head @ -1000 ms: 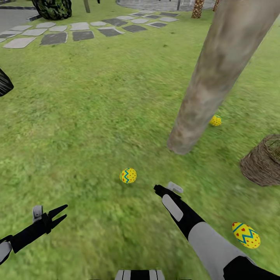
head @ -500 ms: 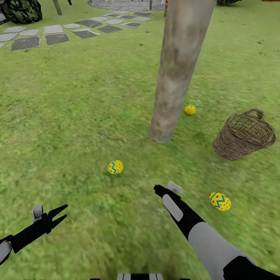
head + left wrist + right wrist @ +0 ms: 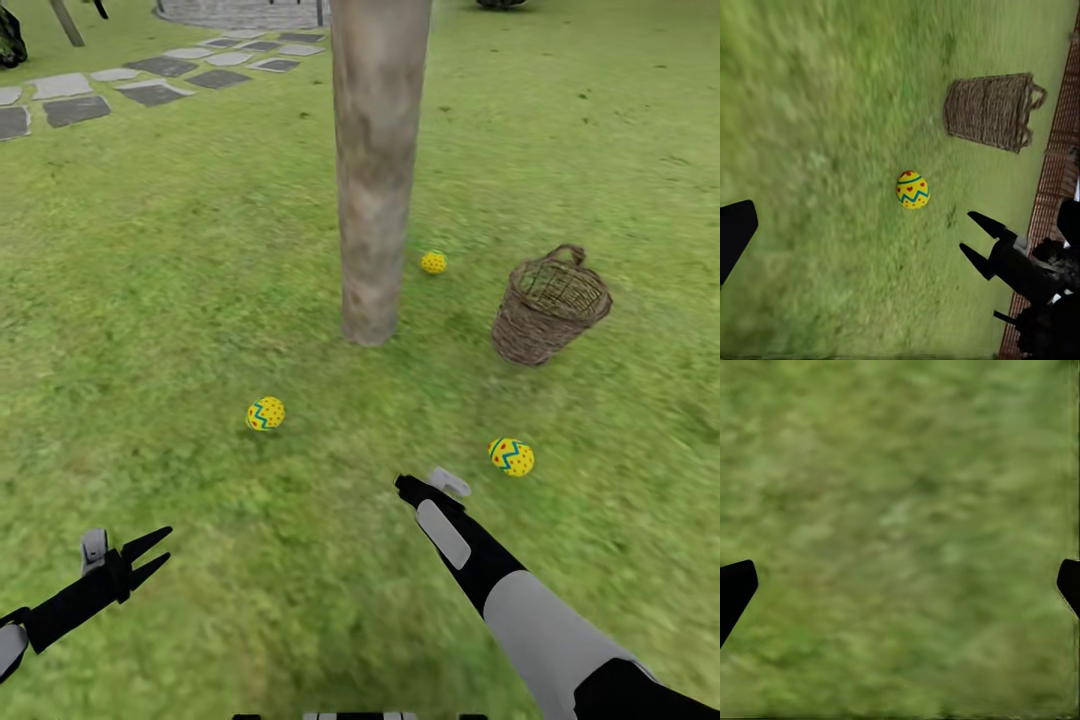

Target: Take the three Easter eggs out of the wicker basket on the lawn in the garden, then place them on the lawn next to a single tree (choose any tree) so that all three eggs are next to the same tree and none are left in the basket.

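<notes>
Green lawn (image 3: 180, 250) runs under everything, with the grey-brown tree (image 3: 375, 170) trunk rising mid-view. Just to its right stands the wicker basket (image 3: 548, 303), which looks empty. All 3 Easter eggs lie on the grass round the trunk: egg 1 (image 3: 265, 413) front-left, egg 2 (image 3: 511, 456) front-right, egg 3 (image 3: 433, 262) just behind. By my judgement the task is far from done. Left gripper (image 3: 150, 558) and right gripper (image 3: 432, 487) hang low, fingers spread apart, grasping nothing

Grey stepping stones (image 3: 150, 92) cross the grass toward a grey paved area.
</notes>
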`<state>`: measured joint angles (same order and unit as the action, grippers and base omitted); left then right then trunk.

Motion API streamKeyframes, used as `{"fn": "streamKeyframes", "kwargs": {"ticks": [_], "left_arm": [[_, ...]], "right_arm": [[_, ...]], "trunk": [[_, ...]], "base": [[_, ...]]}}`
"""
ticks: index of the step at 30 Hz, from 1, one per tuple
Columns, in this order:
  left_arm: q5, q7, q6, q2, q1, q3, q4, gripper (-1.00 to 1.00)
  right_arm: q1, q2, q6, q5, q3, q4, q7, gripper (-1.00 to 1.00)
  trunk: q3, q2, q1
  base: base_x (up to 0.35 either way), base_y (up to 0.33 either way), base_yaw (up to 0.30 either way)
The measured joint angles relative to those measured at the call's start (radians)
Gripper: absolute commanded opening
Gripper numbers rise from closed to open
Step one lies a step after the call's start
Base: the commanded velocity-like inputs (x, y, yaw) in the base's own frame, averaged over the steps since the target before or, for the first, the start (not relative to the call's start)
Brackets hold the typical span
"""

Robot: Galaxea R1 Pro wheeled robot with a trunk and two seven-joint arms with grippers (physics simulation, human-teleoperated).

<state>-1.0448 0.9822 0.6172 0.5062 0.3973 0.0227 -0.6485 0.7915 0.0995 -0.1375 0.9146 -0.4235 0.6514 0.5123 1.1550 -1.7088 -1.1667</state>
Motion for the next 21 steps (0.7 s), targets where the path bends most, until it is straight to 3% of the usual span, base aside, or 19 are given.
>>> {"fn": "streamKeyframes", "kwargs": {"ticks": [7,10,15,21], "left_arm": [[0.001,0.009,0.001,0.003,0.000,0.003,0.009,1.00],[0.002,0.042,0.001,0.002,0.000,0.003,0.010,1.00],[0.003,0.051,0.001,0.002,0.000,0.002,0.010,1.00],[0.002,0.052,0.001,0.002,-0.001,0.002,0.010,1.00]], "right_arm": [[0.000,0.000,-0.001,0.000,0.000,-0.001,0.000,1.00],[0.000,0.000,0.000,0.000,0.000,-0.001,0.000,1.00],[0.000,0.000,0.001,0.000,-0.001,-0.001,0.000,1.00],[0.000,0.000,-0.001,-0.001,-0.001,-0.001,0.000,1.00]], "trunk": [[0.000,0.000,0.000],[0.000,0.000,0.000],[0.000,0.000,0.000],[0.000,0.000,0.000]], "base": [[-0.135,0.000,-0.239],[-0.103,0.000,-0.222],[-0.313,0.000,-0.176],[-0.340,0.000,-0.018]]}}
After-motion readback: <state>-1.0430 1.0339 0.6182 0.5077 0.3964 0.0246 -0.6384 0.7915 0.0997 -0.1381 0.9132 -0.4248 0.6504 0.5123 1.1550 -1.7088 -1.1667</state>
